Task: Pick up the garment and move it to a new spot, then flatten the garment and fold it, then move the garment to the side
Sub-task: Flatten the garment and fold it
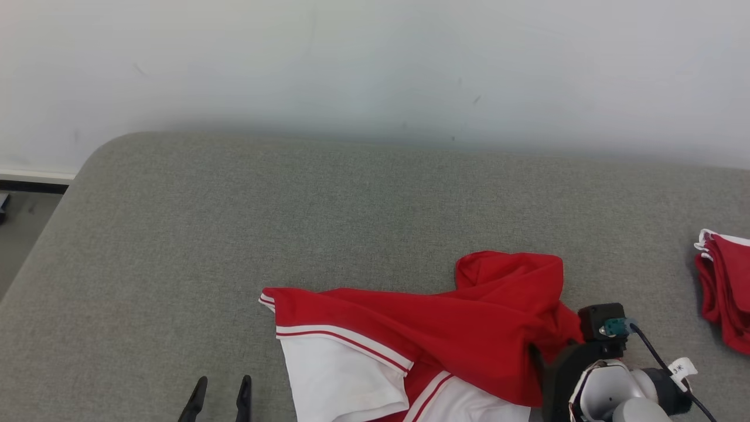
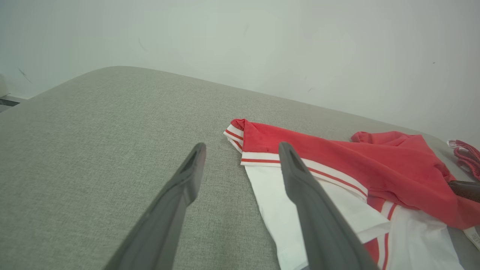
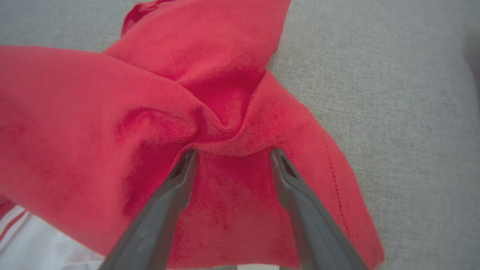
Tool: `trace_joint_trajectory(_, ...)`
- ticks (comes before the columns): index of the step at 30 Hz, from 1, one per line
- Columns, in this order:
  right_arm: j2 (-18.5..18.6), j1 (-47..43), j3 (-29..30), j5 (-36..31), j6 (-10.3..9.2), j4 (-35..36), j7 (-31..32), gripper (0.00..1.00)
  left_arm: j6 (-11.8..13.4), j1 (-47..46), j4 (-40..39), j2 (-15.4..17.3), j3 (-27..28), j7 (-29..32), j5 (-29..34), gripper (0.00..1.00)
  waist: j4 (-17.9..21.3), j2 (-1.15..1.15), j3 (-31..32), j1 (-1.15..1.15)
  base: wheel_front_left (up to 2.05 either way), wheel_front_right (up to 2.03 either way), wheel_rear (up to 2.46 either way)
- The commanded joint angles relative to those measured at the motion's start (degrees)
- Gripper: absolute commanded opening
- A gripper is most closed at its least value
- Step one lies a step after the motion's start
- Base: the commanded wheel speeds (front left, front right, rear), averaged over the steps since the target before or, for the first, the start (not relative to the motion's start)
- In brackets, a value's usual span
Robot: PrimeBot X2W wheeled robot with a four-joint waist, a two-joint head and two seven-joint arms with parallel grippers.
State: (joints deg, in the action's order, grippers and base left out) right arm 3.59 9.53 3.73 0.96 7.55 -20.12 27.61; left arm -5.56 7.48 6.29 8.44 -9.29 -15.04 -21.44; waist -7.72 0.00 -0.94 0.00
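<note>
**Item:** red-and-white knit sports shirt (image 1: 445, 334), crumpled. It lay on the grey fabric-covered bench (image 1: 234, 234), near the front edge and right of centre. The red body was bunched and twisted over itself, while a white panel and striped hem spread toward the left. It was neither flat nor folded.

**Right gripper** (image 3: 232, 153): jaws stood wide apart, straddling a raised red fold near the shirt's right end. The tips were at or against the cloth, and nothing was clamped.

**Left gripper** (image 1: 221, 398): jaws were parted and empty, over bare bench just left of the white panel and apart from it.

**Also present:** a pile of red cloth with white trim (image 1: 723, 293) at the bench's right edge, well apart from the shirt.

**Progress, as judged:** opening step. The grasp was not closed, and relocation, flattening, folding and setting aside all appeared outstanding.
</note>
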Motion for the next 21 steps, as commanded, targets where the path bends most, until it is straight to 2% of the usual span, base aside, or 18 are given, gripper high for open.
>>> trace_joint_trajectory(1,-0.34,0.98,-1.24,1.25,-0.11,-0.04,-0.92,1.00,-0.14,-0.61,0.22,0.29,0.06,-0.06,-0.46,1.00,-0.42,0.00,-0.50,0.00,0.00,0.00,0.00)
trace_joint_trajectory(9,-0.58,-0.95,-4.34,2.99,-0.11,2.18,-0.92,1.00,-0.30,-1.49,1.20,0.10,0.04,-0.11,-0.52,1.00,-1.51,0.00,-0.84,0.00,0.00,0.00,0.00)
trace_joint_trajectory(10,-0.53,-1.00,-4.42,2.60,-0.11,2.11,-0.56,0.91,-0.35,-1.52,1.34,0.10,0.06,-0.11,-0.54,1.00,-1.60,0.00,-0.79,0.00,0.00,0.00,0.00)
trace_joint_trajectory(11,-0.49,-0.91,-4.52,2.16,-0.11,1.96,-0.45,0.56,-0.39,-1.57,1.47,0.09,0.07,-0.11,-0.59,1.00,-1.69,0.00,-0.73,0.00,0.00,0.00,0.00)
trace_joint_trajectory(13,-0.49,-0.22,-4.46,1.68,-0.11,1.59,-0.40,0.40,-0.46,-1.69,1.66,0.09,0.15,-0.12,-0.68,1.00,-1.85,0.00,-0.62,0.00,0.00,0.00,0.00)
trace_joint_trajectory(15,-0.52,0.76,-4.37,1.07,-0.11,1.20,-1.01,0.20,-0.57,-1.76,1.82,0.09,0.16,-0.12,-0.74,1.00,-2.00,0.00,-0.51,0.00,0.00,0.00,0.00)
trace_joint_trajectory(16,-0.52,1.27,-4.08,0.78,-0.12,1.08,-1.36,0.00,-0.64,-1.76,1.90,0.09,0.11,-0.13,-0.73,1.00,-2.14,0.00,-0.45,0.00,0.00,0.00,0.00)
trace_joint_trajectory(21,-0.54,4.54,-0.29,-0.41,-0.11,1.53,-2.91,0.00,-0.91,-1.49,2.10,-0.07,-0.02,-0.13,-0.75,1.00,-2.87,0.00,-0.30,0.00,0.00,0.00,0.00)
